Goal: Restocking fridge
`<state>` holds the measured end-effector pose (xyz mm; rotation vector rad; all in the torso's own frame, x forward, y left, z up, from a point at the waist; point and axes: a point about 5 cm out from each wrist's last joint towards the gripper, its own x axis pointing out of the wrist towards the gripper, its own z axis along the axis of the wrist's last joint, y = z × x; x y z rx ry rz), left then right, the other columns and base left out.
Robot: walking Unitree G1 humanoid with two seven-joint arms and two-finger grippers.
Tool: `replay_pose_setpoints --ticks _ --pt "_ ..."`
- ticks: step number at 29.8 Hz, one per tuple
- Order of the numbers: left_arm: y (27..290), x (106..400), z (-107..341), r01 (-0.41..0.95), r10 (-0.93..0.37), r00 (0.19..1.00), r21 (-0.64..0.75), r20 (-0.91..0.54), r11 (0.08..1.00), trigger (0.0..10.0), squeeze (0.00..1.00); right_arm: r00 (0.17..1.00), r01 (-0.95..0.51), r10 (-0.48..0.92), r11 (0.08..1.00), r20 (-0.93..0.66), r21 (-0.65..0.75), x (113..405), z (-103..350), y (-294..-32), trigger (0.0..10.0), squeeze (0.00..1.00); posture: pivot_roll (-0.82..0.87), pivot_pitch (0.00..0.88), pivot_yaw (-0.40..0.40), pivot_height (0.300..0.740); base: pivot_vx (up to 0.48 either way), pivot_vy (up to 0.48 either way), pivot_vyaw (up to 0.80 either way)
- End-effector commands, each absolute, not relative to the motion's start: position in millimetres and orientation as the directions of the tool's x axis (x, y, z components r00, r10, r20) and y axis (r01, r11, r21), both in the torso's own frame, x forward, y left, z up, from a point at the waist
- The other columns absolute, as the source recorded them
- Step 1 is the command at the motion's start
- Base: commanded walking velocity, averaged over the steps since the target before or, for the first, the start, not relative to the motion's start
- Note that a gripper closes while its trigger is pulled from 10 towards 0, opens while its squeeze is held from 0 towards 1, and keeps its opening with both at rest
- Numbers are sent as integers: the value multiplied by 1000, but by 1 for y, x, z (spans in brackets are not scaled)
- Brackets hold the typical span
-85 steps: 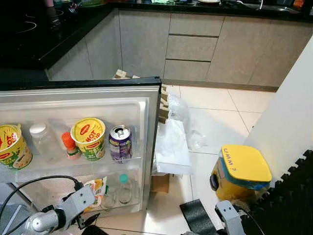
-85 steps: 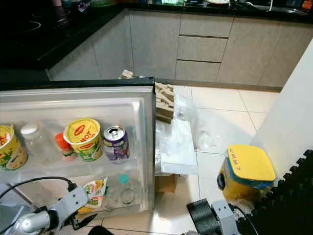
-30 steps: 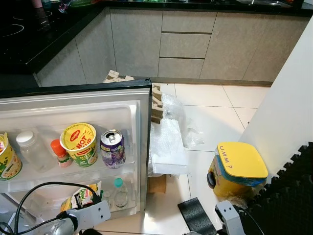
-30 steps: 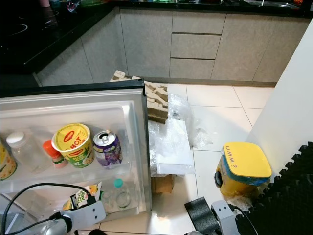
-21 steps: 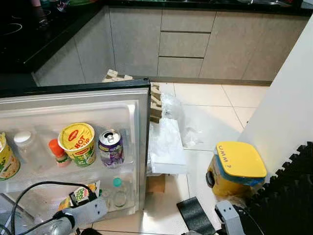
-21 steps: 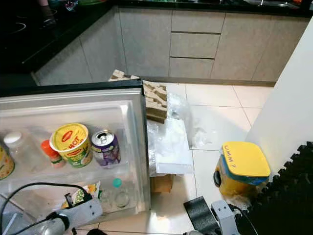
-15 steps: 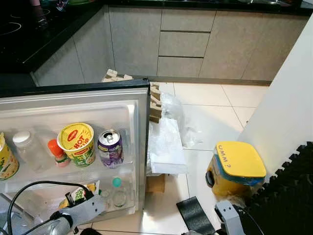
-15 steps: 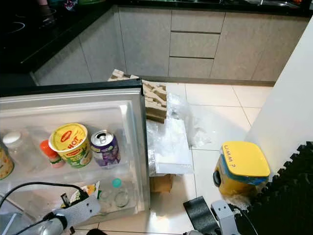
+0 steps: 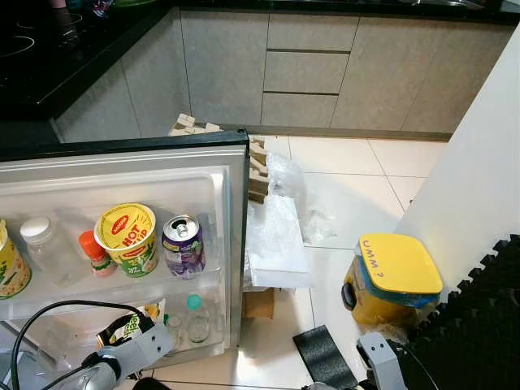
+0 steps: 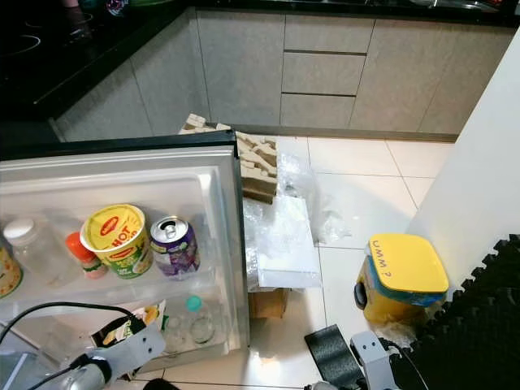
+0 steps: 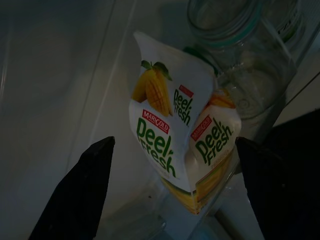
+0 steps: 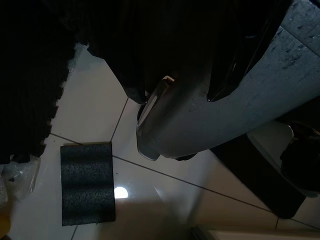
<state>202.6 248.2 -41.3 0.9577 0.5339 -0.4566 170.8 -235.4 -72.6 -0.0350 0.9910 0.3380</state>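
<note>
Left wrist view has the left gripper [image 11: 172,192] spread wide, one finger on each side of the mango Peel Fresh carton [image 11: 182,150], not touching it. Carton sits in the fridge door's [image 9: 122,175] lower shelf, glass jars [image 11: 240,75] just beside it around 1 o'clock. Upper shelf holds a noodle cup [image 9: 127,238] and purple can [image 9: 183,246]. Right gripper's fingers: apart and empty, over pale floor tiles [image 12: 165,200].

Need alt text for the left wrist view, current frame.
A mango Peel Fresh juice carton stands on a dim fridge door shelf, framed between the left end effector's two spread black fingers, which do not touch it. Clear glass jars stand right behind the carton.
</note>
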Motion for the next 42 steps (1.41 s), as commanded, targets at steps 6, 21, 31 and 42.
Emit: replay_pose_setpoints --ticks 6,21,31,42 --pt "235 213 -39 555 -146 809 656 -570 512 10000 0 508 -294 270 947 -818 130 170 -73 -234 10000 0 -76 43 -18 650 0 0 0" --pt "229 219 -39 580 -157 801 685 -577 440 471 0 504 -290 267 948 -822 130 165 -74 -236 10000 0 -86 52 -14 650 0 0 0" --pt "230 217 -41 594 -150 790 679 -595 432 0 0 509 -287 264 949 -820 128 166 -74 -237 10000 0 -88 51 -12 650 0 0 0" --pt "245 211 -42 513 -46 818 691 -574 509 0 0 514 -290 264 949 -816 125 168 -73 -237 10000 0 -84 47 -13 650 0 0 0"
